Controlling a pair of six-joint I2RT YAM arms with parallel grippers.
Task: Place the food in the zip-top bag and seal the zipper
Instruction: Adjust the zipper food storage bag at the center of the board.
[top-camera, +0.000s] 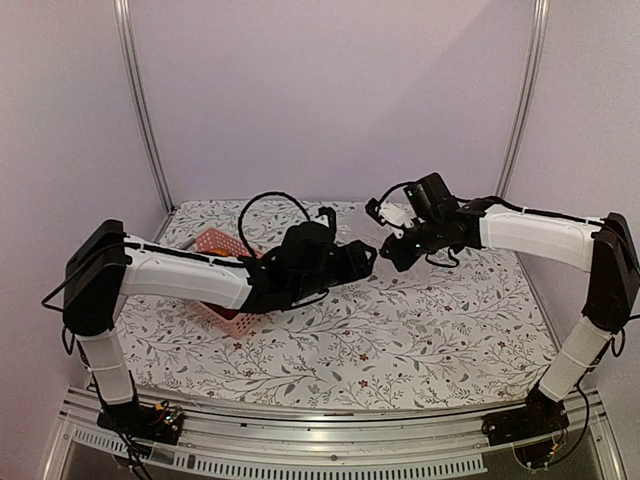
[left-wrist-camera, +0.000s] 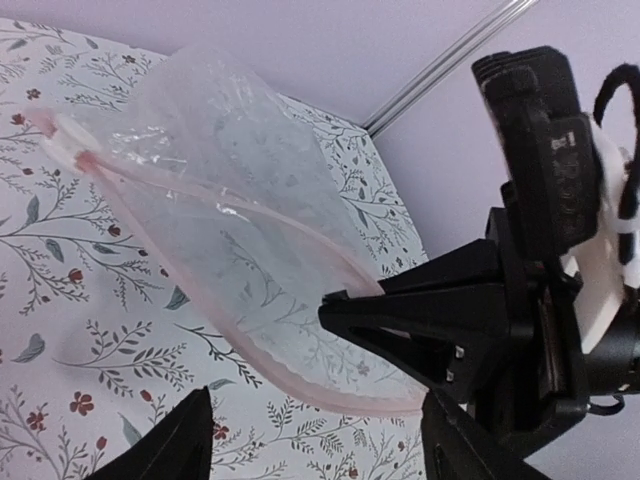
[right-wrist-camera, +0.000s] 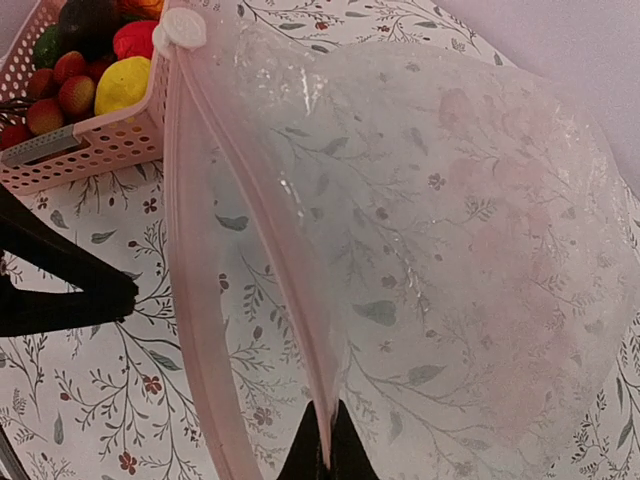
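Zip-top bag (right-wrist-camera: 450, 250): one; pink basket (right-wrist-camera: 90, 150): one, food (right-wrist-camera: 122, 85) inside.

Right wrist view crops the pink basket (right-wrist-camera: 92, 152) and the food (right-wrist-camera: 121, 86)

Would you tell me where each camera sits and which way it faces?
Top: fixed above and behind the arm bases, looking down across the table; both arms show whole.
Left wrist: on the left arm, facing the right arm across the bag; its own open left gripper frames the bottom edge.
Right wrist: on the right arm, facing left over the bag toward the basket of food; its right gripper pinches the zipper.
Shared: both wrist views show the bag, from opposite sides.
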